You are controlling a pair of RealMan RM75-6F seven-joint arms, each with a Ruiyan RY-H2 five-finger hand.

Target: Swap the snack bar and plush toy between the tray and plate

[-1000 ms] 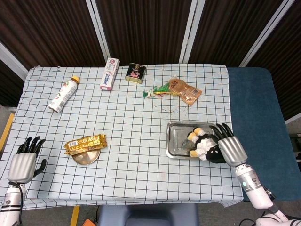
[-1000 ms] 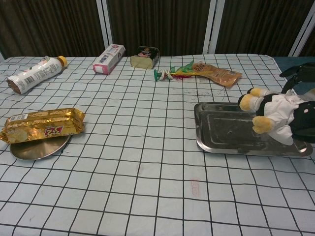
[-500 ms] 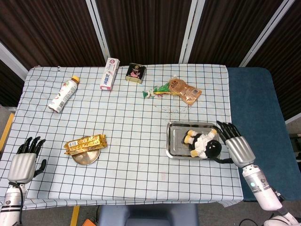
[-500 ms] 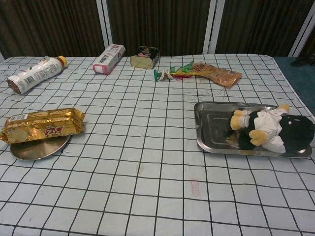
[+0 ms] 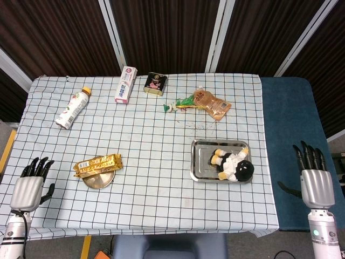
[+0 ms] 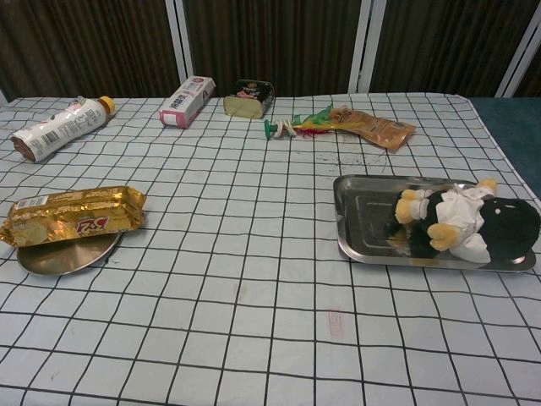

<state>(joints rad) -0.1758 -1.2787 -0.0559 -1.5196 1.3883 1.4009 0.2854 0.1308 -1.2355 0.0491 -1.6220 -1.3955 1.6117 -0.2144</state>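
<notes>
A black, white and yellow plush toy point(image 5: 232, 166) point(image 6: 463, 226) lies on its side in the steel tray point(image 5: 205, 155) point(image 6: 369, 218) at the right of the table. The gold-wrapped snack bar point(image 5: 98, 164) point(image 6: 74, 215) rests across the small round metal plate point(image 5: 98, 181) point(image 6: 63, 257) at the left. My right hand point(image 5: 315, 183) hangs open off the table's right edge, well clear of the tray. My left hand point(image 5: 28, 189) hovers open at the near left corner, apart from the plate. Neither hand shows in the chest view.
Along the far side lie a white bottle point(image 5: 71, 108), a pink and white carton point(image 5: 125, 84), a dark tin point(image 5: 155, 83), a green-wrapped item point(image 5: 180, 103) and an orange pouch point(image 5: 211, 103). A blue surface point(image 5: 294, 135) borders the table on the right.
My right hand let go of the plush toy, which dropped onto the tray, and then drew back to the right, off the table. The left hand barely moved.
</notes>
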